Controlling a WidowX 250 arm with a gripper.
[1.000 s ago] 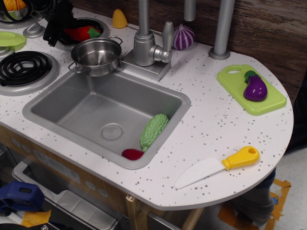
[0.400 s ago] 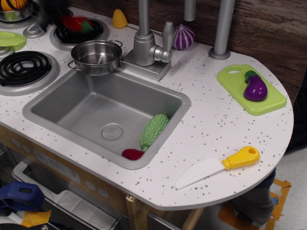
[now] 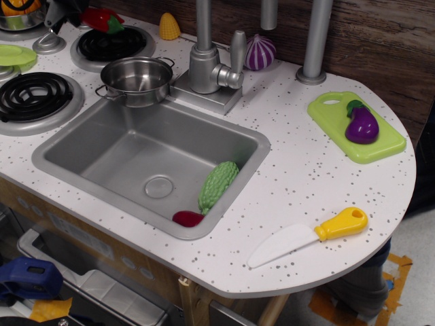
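At the top left corner, a dark gripper (image 3: 68, 12) reaches in, mostly cut off by the edge of the picture. A red pepper with a green stem (image 3: 102, 20) sits at its tip, raised above the back burner (image 3: 112, 45). The claw seems to have hold of the pepper, but its fingers are too dark and cropped to tell how far apart they stand.

A steel pot (image 3: 136, 79) stands on the counter (image 3: 306, 183) between the back burner and the sink (image 3: 146, 159), just beside the grey faucet (image 3: 207, 64). A second coil burner (image 3: 34, 95) lies to the left of the sink. In the sink's near right corner a bumpy green gourd (image 3: 218, 187) leans against the wall, with a small dark red item (image 3: 187, 218) touching its lower end.

Behind the faucet rest a yellow corn piece (image 3: 169, 27) and a purple-striped onion (image 3: 260, 52). On the right, a purple eggplant (image 3: 361, 123) lies on a green cutting board (image 3: 333, 109). Near the front edge lies a toy knife with a yellow handle (image 3: 309, 236).
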